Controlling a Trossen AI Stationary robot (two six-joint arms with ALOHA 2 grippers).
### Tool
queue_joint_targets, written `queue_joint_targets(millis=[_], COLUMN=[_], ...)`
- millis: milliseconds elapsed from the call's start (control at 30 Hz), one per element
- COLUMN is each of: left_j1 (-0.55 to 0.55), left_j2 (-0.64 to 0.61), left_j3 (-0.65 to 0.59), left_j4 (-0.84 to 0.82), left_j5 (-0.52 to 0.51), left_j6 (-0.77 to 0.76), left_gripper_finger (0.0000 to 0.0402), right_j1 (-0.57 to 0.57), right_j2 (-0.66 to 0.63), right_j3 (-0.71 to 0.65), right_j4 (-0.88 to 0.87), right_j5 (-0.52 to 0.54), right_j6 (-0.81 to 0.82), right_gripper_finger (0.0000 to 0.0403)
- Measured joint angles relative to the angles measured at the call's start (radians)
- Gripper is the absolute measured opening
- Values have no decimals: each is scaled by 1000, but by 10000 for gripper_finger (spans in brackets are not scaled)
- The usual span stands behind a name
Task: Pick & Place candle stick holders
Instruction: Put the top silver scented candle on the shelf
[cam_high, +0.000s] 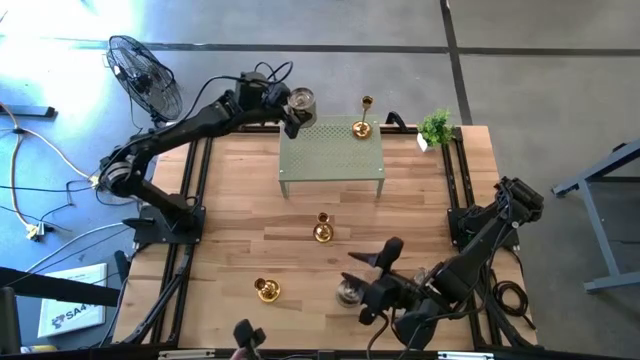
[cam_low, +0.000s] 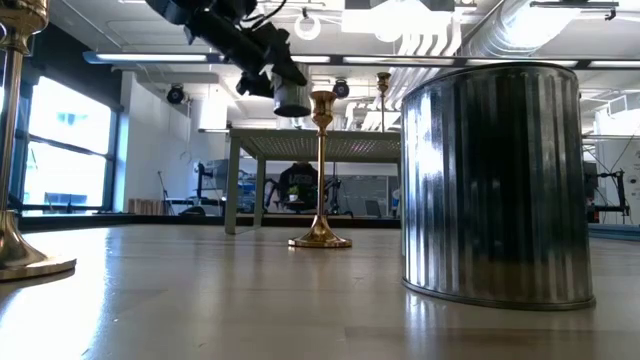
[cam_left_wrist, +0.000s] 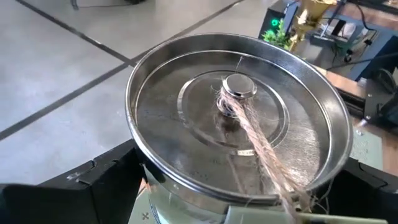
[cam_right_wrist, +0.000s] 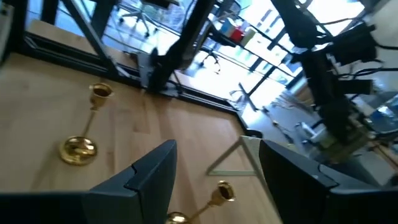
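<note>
Silver holder (cam_high: 300, 100) is clamped in the left pincer (cam_high: 293, 108), upright over the stand's (cam_high: 330, 160) far-left corner; right pincer (cam_high: 385, 270) hangs open, empty, near the tabletop's (cam_high: 240, 210) front edge.

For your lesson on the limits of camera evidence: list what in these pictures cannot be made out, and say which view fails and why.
- Silver holder in the left gripper: the left wrist view shows only its top; the fingers hide its sides.
- Silver holder near the right gripper: partly covered by the arm in the high view.
- Green stand: right end blocked in the low view by the big silver holder up close.
</note>
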Motion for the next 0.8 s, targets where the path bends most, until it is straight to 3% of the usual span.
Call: queue_joint_targets(millis=[233, 433, 800], left_j1=[51, 121, 98], left_j2=[10, 10, 8], left_j3=[-47, -140, -188], left_j4=[35, 153, 216], left_j5=[9, 127, 154], left_j6=[0, -65, -61], left_gripper_finger=[355, 355, 355], right_j1=[0, 0, -7], right_j2=[0, 0, 0], right_j3=[0, 0, 0], right_j4=[-33, -56, -84], right_j5=[45, 55, 76], right_j6=[0, 0, 15], right_gripper_finger=[224, 224, 224])
